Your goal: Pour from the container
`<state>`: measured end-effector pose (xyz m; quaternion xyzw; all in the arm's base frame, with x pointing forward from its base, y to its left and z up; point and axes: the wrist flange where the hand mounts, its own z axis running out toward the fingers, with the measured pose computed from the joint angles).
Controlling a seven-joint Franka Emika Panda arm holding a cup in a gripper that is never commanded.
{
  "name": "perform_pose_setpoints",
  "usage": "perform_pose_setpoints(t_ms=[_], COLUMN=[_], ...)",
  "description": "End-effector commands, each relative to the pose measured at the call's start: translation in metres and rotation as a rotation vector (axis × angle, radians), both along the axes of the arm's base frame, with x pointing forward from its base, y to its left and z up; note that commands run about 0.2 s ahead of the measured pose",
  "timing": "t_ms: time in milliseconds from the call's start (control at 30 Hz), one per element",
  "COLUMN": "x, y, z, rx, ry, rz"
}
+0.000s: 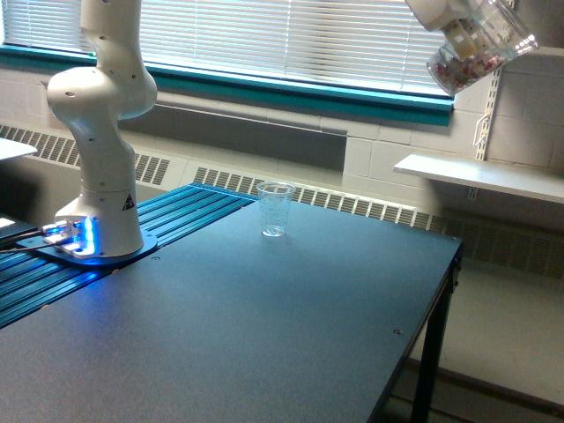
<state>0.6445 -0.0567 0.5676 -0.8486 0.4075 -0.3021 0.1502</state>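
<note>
Dark grey and matte, your surface [264, 326] fills most of the exterior view, with a band of blue ribbed panels [132, 238] running along its edge on the exterior view's left. Behind it, closed white blinds [291, 35] hang over a teal sill [308, 92], a radiator grille [370, 207] runs low along the wall, and a white shelf [480, 174] juts out at the exterior view's right. Your white arm [106, 132] rises from a base [88, 242] glowing blue on those panels, then leaves the top of the frame. It reappears in the upper corner at the exterior view's right, where the hand [458, 31] carries the container [480, 53] high in the air, well apart from the surface and tilted steeply, with small reddish-white pieces [463, 66] gathered against its lower wall. The hand's fingers are hidden by the container and the frame edge, so you cannot tell from here how they close on it. A small clear cup [276, 208] stands upright near the surface's far edge, far below the container and toward the exterior view's left of it.
</note>
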Motion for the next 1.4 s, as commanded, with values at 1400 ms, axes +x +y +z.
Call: perform_pose_setpoints(t_ms=[1400], x=[-0.247], y=[0.242], z=[-0.187], rx=[0.448], ry=[0.483], rz=[0.002])
